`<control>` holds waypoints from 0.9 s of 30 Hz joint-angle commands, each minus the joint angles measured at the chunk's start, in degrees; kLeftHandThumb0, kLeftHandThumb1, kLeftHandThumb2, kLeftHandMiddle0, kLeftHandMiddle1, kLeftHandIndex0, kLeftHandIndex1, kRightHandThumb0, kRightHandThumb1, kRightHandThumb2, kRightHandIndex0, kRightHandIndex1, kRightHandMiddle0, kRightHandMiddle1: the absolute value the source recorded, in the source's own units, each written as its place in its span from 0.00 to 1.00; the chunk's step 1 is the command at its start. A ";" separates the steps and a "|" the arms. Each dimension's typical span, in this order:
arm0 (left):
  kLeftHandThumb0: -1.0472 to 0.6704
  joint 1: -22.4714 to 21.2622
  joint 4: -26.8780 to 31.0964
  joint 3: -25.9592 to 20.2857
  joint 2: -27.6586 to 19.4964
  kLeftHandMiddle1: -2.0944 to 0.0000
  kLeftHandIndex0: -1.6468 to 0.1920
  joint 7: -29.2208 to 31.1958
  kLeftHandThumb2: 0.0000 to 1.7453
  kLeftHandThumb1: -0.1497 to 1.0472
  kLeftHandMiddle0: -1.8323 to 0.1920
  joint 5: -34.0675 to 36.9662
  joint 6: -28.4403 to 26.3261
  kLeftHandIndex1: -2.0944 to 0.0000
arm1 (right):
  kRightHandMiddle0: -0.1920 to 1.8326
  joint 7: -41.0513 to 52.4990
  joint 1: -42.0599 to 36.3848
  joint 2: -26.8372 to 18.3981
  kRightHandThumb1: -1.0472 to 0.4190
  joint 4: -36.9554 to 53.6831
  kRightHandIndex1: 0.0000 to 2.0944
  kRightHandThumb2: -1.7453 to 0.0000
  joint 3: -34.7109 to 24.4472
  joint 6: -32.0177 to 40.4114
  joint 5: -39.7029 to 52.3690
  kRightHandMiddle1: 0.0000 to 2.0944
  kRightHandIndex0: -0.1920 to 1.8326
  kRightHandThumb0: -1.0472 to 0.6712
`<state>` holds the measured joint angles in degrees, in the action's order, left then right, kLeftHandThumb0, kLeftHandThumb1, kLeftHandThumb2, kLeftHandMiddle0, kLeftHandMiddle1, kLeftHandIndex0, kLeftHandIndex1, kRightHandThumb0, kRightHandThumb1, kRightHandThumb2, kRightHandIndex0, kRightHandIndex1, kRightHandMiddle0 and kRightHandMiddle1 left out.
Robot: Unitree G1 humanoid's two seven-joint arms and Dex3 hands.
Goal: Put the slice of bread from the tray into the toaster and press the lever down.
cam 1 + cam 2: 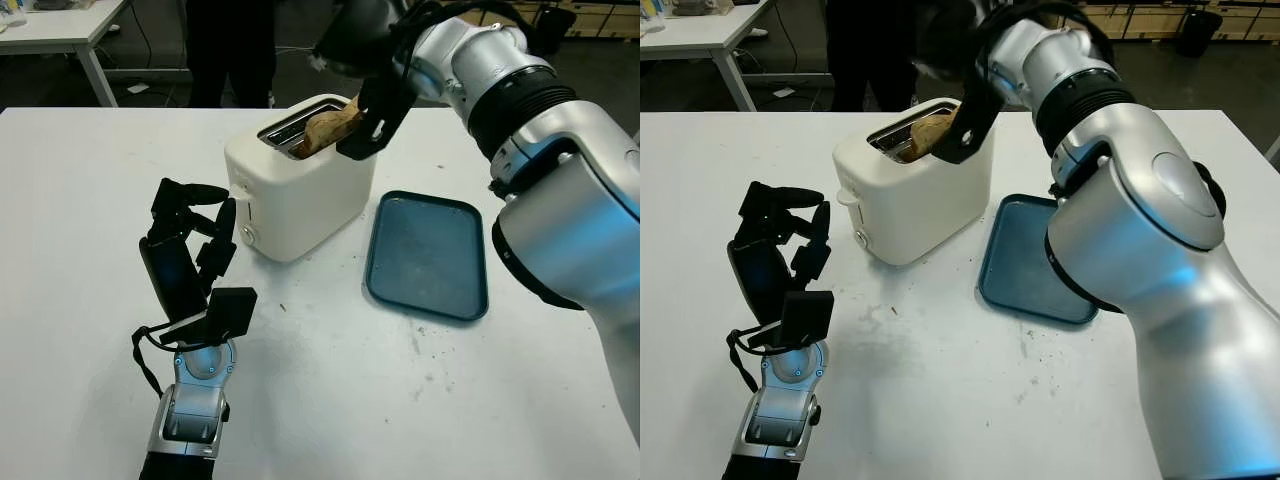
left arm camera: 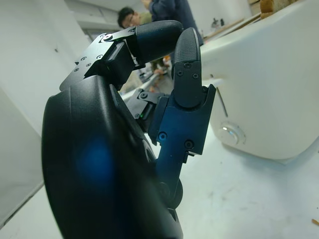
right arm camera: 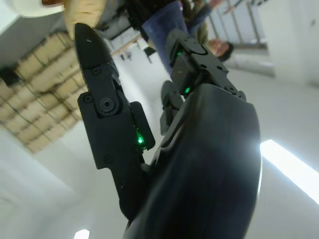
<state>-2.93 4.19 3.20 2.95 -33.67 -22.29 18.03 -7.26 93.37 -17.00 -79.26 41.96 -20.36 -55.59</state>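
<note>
A white toaster [image 1: 300, 190] stands mid-table, its lever [image 1: 845, 195] and dial [image 1: 248, 235] on the end facing my left hand. A browned slice of bread [image 1: 328, 128] leans out of the top slot, partly sunk in. My right hand [image 1: 372, 115] hangs over the toaster's far end, one black finger [image 3: 94, 64] against the bread [image 3: 75, 15]; nothing is clasped in it. My left hand [image 1: 190, 240] stands on the table just left of the toaster [image 2: 269, 84], closed and apart from it. The blue tray [image 1: 430, 255] to the right holds nothing.
A person [image 1: 230, 50] in dark clothes stands behind the table's far edge. Another white table [image 1: 60, 30] is at the back left. Crumbs dot the white tabletop [image 1: 420, 360] in front of the tray.
</note>
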 commanded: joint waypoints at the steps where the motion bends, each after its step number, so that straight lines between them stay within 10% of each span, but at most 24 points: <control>1: 0.36 0.17 -0.33 0.00 1.68 0.17 0.59 -0.14 0.15 0.89 0.53 -0.04 0.32 0.30 | 0.34 -3.46 -0.47 -2.46 0.18 0.93 0.15 0.99 -5.18 -1.63 5.23 0.03 0.26 0.30; 10: 0.37 -0.70 -1.45 -0.96 0.45 0.17 0.59 1.25 0.15 0.89 0.53 1.09 1.41 0.29 | 0.55 2.92 -21.78 -5.04 0.09 5.54 0.41 0.91 -37.24 -16.52 40.52 0.07 0.46 0.35; 15: 0.36 -1.47 -2.27 -1.07 -0.05 0.17 0.59 2.33 0.15 0.89 0.53 1.00 1.19 0.30 | 0.57 19.07 -38.01 0.39 0.09 12.68 0.26 0.86 -52.03 -10.19 61.55 0.02 0.56 0.40; 27: 0.37 -4.01 -4.48 -2.35 -1.47 0.17 0.59 4.96 0.15 0.89 0.54 1.27 0.99 0.29 | 0.62 12.22 -83.50 11.30 0.09 67.24 0.13 0.82 -50.65 7.22 64.76 0.01 0.66 0.37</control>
<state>-5.41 0.25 1.20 2.17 -29.39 -21.02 18.75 6.47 14.34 -7.08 -19.82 -9.88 -16.06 10.40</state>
